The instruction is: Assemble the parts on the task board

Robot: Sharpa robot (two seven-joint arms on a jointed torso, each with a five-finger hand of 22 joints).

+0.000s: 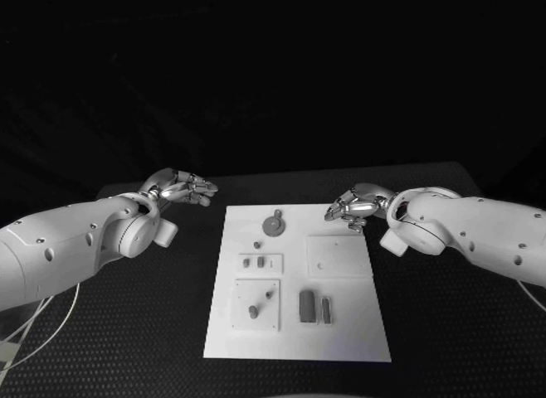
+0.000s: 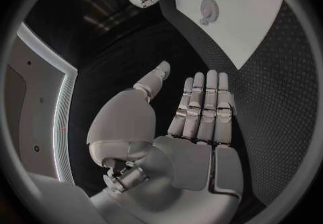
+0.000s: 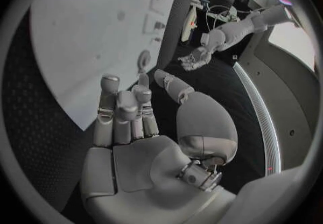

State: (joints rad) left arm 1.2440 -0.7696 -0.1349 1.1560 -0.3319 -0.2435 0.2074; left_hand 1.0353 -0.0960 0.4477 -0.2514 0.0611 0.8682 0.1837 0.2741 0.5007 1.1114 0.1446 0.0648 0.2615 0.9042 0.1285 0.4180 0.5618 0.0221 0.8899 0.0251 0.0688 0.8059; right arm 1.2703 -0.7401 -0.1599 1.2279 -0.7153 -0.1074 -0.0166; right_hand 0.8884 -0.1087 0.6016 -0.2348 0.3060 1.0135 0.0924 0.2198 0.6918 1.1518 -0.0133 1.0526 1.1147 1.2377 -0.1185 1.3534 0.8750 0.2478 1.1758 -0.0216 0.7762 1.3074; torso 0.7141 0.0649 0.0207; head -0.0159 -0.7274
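Hovering beside the board, our left hand and right hand hold nothing, fingers apart.

Both white arms reach in over the black table from either side, elbows low. The silver many-fingered left hand is held up with nothing in it, its fingers straight and side by side, thumb apart. The silver right hand is likewise empty, fingers partly curled, thumb spread.
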